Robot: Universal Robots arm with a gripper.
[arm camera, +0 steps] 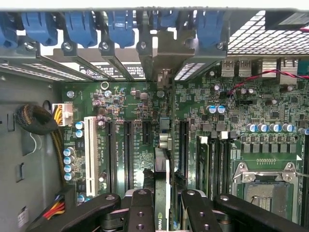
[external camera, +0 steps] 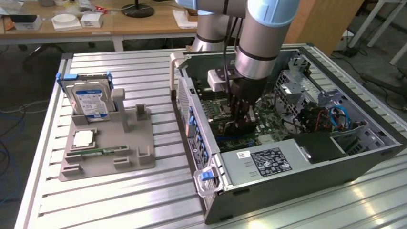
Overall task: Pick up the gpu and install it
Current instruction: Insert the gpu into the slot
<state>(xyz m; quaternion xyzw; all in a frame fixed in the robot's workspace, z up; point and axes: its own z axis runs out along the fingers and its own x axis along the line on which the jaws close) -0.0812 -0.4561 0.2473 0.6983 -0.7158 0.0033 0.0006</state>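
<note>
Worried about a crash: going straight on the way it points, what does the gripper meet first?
Likely the motherboard, with the gpu held in the gripper touching down first; depth is unclear.

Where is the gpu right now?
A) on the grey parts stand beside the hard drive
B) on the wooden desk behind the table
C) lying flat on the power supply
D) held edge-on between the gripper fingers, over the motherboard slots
D: the gpu stands edge-on in the gripper, above the motherboard inside the computer case.
</note>
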